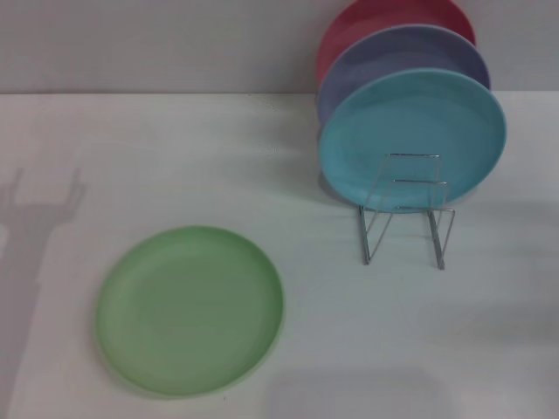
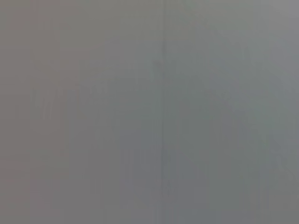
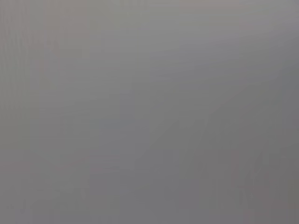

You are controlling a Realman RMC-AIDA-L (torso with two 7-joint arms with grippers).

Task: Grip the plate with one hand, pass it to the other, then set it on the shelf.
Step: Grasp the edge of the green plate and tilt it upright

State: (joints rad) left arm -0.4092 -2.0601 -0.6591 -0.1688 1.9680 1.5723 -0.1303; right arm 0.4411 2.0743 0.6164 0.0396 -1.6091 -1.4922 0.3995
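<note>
The green plate (image 1: 189,310) lay flat on the white table (image 1: 131,157), on the robot's left side and well apart from the rack (image 1: 406,209). Nothing touched it. Lying face up like that, its rim sat low against the tabletop, so I judged a gripper would have to come in at the edge to get any hold on it.

The wire rack stood further back on the right. Three plates were leaning upright in it, one behind the other: a blue plate (image 1: 410,140) in front, a lavender plate (image 1: 402,61) behind it, and a red plate (image 1: 384,17) at the rear. The wire loops at the front of the rack stood bare, which looked to me like the slot meant for the green one.

Neither arm was in sight from above; only a fork-like shadow (image 1: 35,209) fell on the table at the far left. Both wrist cameras gave nothing but flat grey. The left gripper had its jaws open, but the right one did not show, and I could not tell whether its jaws were open or closed.

By my reckoning the job had not started: the plate was not yet picked up, passed or racked.
</note>
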